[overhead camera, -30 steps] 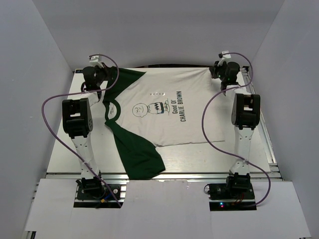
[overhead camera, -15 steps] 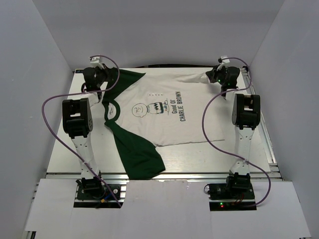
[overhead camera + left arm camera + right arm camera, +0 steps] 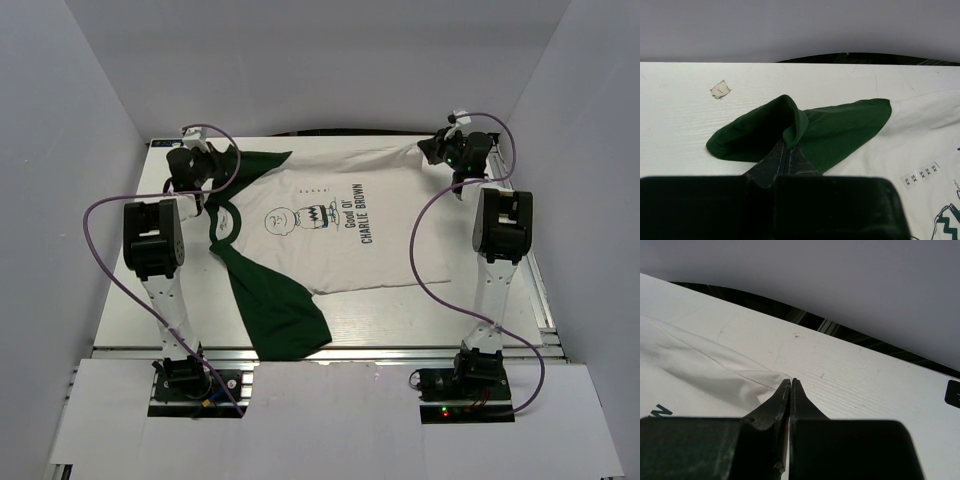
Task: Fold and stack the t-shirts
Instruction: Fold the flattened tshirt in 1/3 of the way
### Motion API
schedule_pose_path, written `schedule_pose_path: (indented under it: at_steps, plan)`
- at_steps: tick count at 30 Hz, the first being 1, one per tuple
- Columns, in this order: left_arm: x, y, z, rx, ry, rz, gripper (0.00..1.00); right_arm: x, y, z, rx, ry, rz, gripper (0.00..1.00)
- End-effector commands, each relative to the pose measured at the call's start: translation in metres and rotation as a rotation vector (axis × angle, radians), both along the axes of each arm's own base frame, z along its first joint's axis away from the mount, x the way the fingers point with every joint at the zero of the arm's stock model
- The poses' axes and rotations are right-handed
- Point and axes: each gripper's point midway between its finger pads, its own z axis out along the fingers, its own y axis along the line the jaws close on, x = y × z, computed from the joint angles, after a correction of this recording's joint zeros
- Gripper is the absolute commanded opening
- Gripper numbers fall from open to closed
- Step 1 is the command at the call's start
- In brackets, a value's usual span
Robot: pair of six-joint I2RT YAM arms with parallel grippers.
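Observation:
One t-shirt [image 3: 330, 245], white with dark green sleeves and collar and a Charlie Brown print, lies spread on the table, collar to the left. My left gripper [image 3: 212, 163] is at the far left, shut on a raised fold of the far green sleeve [image 3: 840, 125]; the pinch shows in the left wrist view [image 3: 788, 146]. My right gripper [image 3: 432, 150] is at the far right, shut on the white hem corner [image 3: 760, 377], which is pulled taut towards it. The near green sleeve [image 3: 280, 310] lies towards the table's front edge.
The white table [image 3: 480, 320] is boxed in by grey walls on three sides. Purple cables [image 3: 420, 230] loop off both arms over the table. A small scrap of tape [image 3: 720, 89] sits on the table beyond the far sleeve.
The right gripper has stayed shut on the hem corner, stretching the far edge. The left gripper has drawn the far sleeve slightly nearer.

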Motion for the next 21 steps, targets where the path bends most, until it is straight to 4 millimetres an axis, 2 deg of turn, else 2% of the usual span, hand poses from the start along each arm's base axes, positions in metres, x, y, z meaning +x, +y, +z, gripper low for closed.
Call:
schedule_pose_path:
  at_steps: [1, 8, 11, 21]
  plan:
    - [-0.01, 0.002, 0.064, 0.022, -0.128, -0.014, 0.0, -0.004, -0.007, 0.043, -0.006, -0.098, 0.015, 0.0]
    - [-0.029, 0.004, 0.061, 0.014, -0.11, -0.017, 0.0, -0.005, -0.018, 0.03, -0.003, -0.045, 0.004, 0.0]
    - [-0.035, 0.004, 0.057, 0.013, -0.097, -0.015, 0.0, -0.008, -0.016, 0.025, 0.002, -0.031, 0.024, 0.0]
    - [-0.044, 0.0, 0.054, 0.001, -0.081, -0.028, 0.0, -0.021, -0.017, 0.018, 0.034, 0.006, 0.066, 0.0]
